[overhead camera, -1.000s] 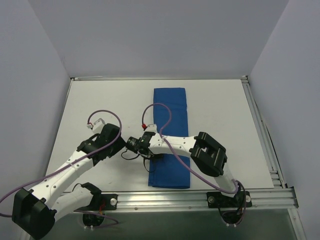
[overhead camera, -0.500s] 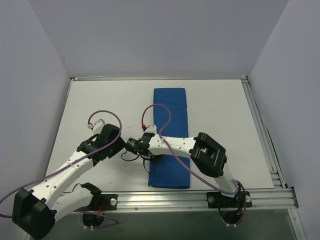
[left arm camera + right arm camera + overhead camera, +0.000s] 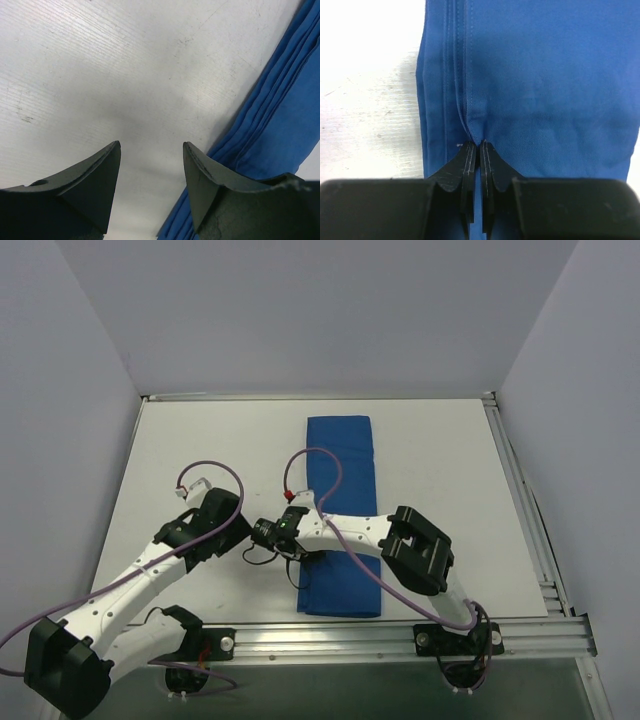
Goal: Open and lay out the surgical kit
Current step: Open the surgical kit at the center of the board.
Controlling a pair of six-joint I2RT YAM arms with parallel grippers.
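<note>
surgical kit [image 3: 345, 435]: long folded blue cloth | right claw [image 3: 475, 144] pinches stitched fold

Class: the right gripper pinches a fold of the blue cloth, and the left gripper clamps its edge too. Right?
No. The left gripper is open over the table beside the blue cloth, holding nothing: see the left wrist view. The right gripper does pinch a fold.
</note>
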